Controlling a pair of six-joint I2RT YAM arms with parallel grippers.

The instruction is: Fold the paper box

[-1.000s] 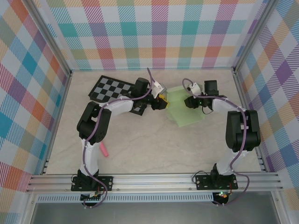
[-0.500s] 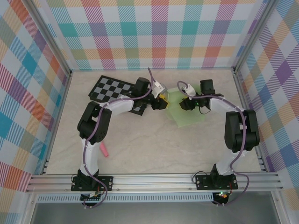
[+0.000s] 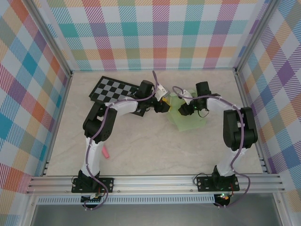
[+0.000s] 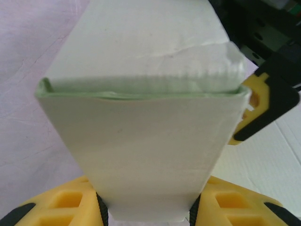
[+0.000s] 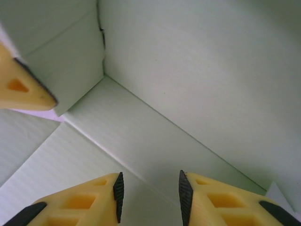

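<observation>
Box [image 3: 188, 117]: pale green thin card, plain, partly folded. It sits on the table's far half, right of centre, with its near part flat and its left side raised. Left wrist view: 1 panel [image 4: 146, 155] stands upright and folds back at a top crease that is slightly crumpled at the right end. Right wrist view: an inside corner [image 5: 188, 94] where 2 walls meet a floor strip, with a short slit in the seam.

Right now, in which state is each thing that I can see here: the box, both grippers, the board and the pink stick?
paper box: partly folded, walls raised, not yet closed.
left gripper: fingers shut on a box panel.
right gripper: fingers apart over the card, gripping nothing.
checkerboard: lying flat on the table.
pink stick: lying loose, away from both grippers.
</observation>
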